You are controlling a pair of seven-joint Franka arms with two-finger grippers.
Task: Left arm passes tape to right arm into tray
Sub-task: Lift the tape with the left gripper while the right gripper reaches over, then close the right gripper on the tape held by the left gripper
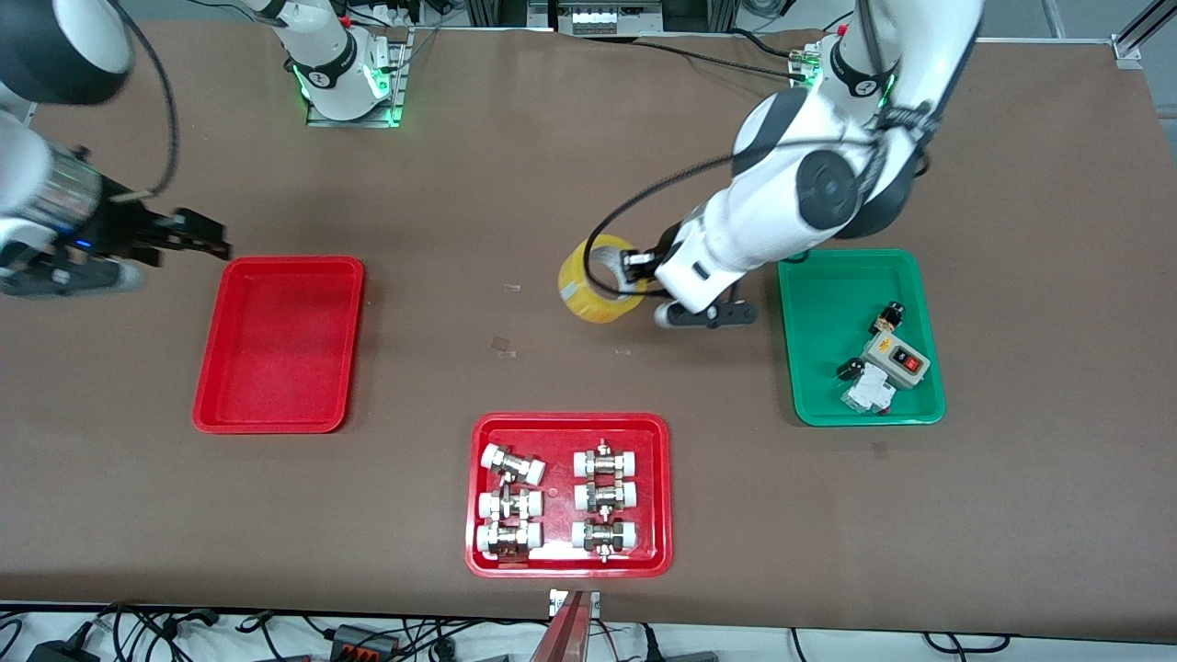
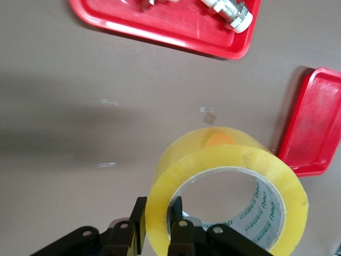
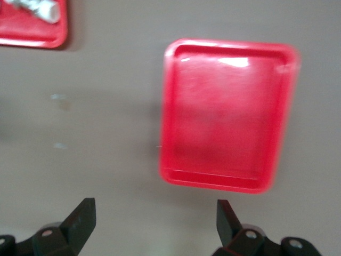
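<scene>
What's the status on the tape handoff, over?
Left gripper shut on tape, held up over mid-table. Right gripper open, beside the plain red tray, waiting. Nothing between them.

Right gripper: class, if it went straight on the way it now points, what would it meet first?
Judging by the right wrist view, the open right gripper points down at the brown table, with the empty red tray just beside that line. It would probably touch bare table first, though depth is unclear.

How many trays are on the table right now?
3. The plain red tray lies toward the right arm's end, the green tray toward the left arm's end, and the red tray with fittings sits between them, nearest the front camera. None seems hidden.
</scene>
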